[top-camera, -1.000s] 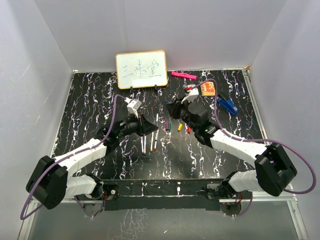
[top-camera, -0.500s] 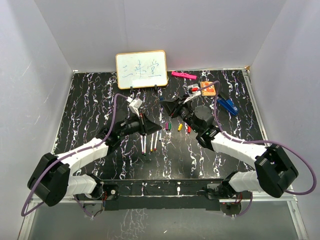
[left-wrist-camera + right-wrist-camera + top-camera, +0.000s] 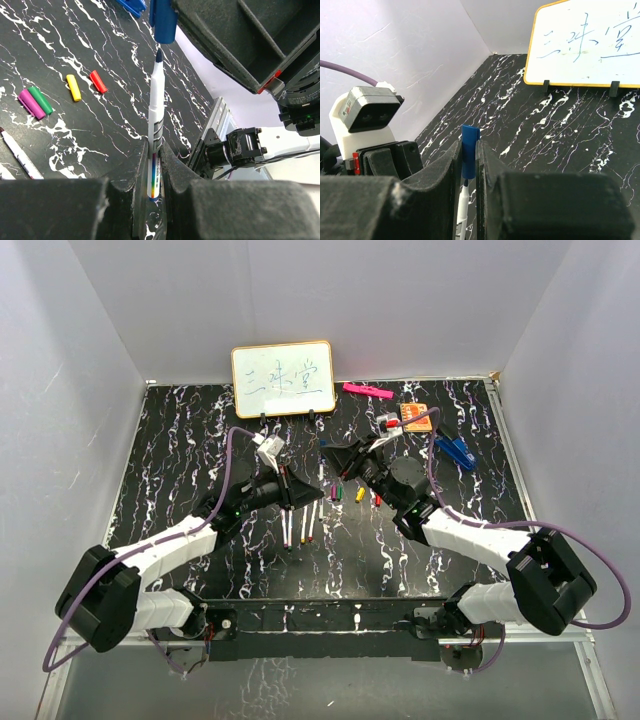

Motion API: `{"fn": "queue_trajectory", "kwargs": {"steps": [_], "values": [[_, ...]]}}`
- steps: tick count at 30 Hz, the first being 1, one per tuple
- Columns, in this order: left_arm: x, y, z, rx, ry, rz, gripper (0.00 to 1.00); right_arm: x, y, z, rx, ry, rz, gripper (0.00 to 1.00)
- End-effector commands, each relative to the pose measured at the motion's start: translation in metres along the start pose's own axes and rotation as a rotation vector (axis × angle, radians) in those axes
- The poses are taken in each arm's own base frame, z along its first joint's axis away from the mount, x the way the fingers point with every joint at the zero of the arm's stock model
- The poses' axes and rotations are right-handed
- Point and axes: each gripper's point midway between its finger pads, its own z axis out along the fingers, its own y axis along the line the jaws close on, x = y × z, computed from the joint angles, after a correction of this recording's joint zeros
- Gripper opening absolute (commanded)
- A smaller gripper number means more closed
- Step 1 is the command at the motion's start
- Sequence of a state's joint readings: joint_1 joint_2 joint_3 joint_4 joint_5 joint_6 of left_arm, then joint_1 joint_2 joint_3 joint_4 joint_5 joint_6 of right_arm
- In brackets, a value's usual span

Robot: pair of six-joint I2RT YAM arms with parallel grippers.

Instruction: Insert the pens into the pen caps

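Seen from above, the meeting point of the two arms is hard to read. The black fingers of the left gripper (image 3: 318,492) and the right gripper (image 3: 327,448) mask what they carry over the black, white-veined marbled table (image 3: 180,440). The wrist cameras settle it. On the left, the jaws stand narrow, clamped on a thin white marker pen (image 3: 155,115) that juts out past the fingertips, its rainbow-striped rear end partly buried between the pads. A loose white pen (image 3: 21,156), cut off by the frame's left edge, lies on the table. Farther right lies a row of short plastic caps: purple cap (image 3: 30,103), green cap (image 3: 41,100), yellow cap (image 3: 74,87) and red cap (image 3: 98,81). On the right, the jaws are likewise nearly closed, pinching a short blue plastic cap (image 3: 163,22). Its open end faces the held pen's dark tip, which sits just short of the opening. A blue clip-like object (image 3: 131,5) is cropped by the frame's top edge.
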State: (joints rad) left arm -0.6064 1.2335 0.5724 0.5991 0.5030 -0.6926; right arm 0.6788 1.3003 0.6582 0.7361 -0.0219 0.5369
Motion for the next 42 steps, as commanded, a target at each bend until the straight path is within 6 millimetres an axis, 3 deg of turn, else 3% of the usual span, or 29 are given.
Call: {"fn": "queue_trajectory", "kwargs": {"steps": [1,42], "values": [[-0.013,-0.013,0.004,0.047,-0.038,0.027,0.00,-0.025,0.014,0.000,-0.046,-0.086,0.009,0.00],[-0.016,-0.013,0.009,0.047,-0.048,0.033,0.00,0.000,0.006,-0.004,-0.044,-0.038,0.031,0.00]]}}
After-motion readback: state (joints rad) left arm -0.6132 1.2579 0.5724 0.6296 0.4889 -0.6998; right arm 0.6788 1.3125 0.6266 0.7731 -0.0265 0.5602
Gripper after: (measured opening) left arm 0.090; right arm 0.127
